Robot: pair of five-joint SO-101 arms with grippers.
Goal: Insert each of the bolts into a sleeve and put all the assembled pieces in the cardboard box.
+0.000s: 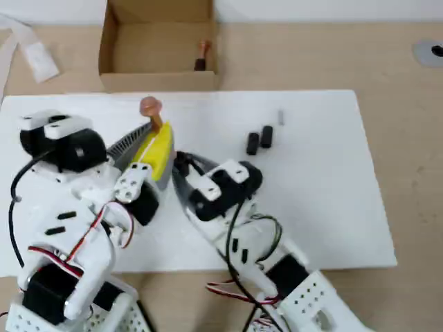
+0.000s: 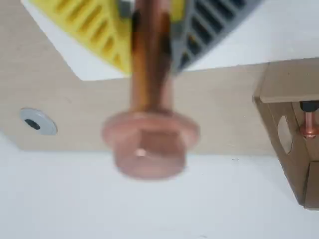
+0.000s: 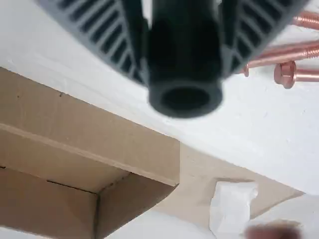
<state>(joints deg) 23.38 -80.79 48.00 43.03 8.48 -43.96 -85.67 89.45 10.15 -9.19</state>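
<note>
The right half of the white board (image 1: 332, 207) lay open, broken only by two loose sleeves (image 1: 259, 140) side by side toward its far middle. Both arms crowded the near left part. The left gripper (image 1: 156, 131), clamped on a bolt (image 1: 151, 111), and the right gripper (image 1: 181, 163), clamped on a sleeve (image 3: 185, 94), left only a narrow gap between them. Just beyond the board's far edge the cardboard box (image 1: 159, 81) stood open upward, its near wall in the way. One assembled piece (image 1: 201, 55) lay at its right wall, with room on the floor to the left of it.
</note>
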